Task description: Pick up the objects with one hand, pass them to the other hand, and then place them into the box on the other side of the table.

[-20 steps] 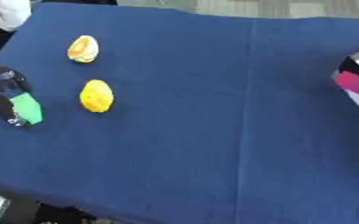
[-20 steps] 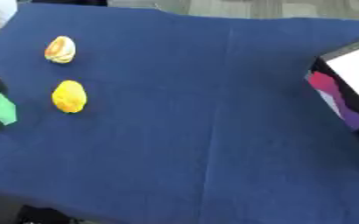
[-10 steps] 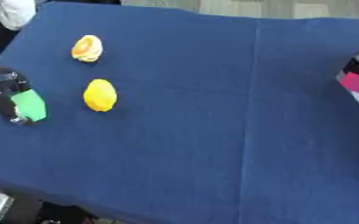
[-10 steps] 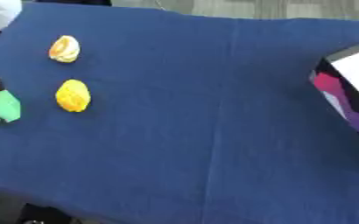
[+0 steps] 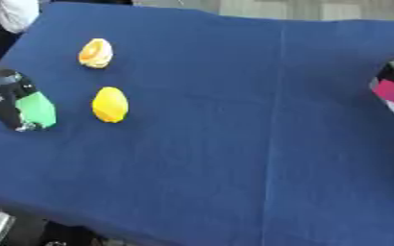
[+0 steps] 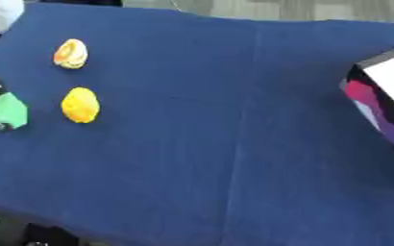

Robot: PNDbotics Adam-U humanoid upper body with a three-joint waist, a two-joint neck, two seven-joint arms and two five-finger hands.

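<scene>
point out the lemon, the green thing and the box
lemon (image 5: pixel 110 104): left eye view, middle of its yellow body
green thing (image 5: pixel 39 110): left eye view, its flat green face, in the left hand (image 5: pixel 7 98)
box (image 6: pixel 384 98): right eye view, its side wall

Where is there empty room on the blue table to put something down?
The big bare stretch of blue table runs between the yellow object and the box on the right. It is crowded on the left, where the left hand holds a green object near the orange-and-yellow object.
</scene>
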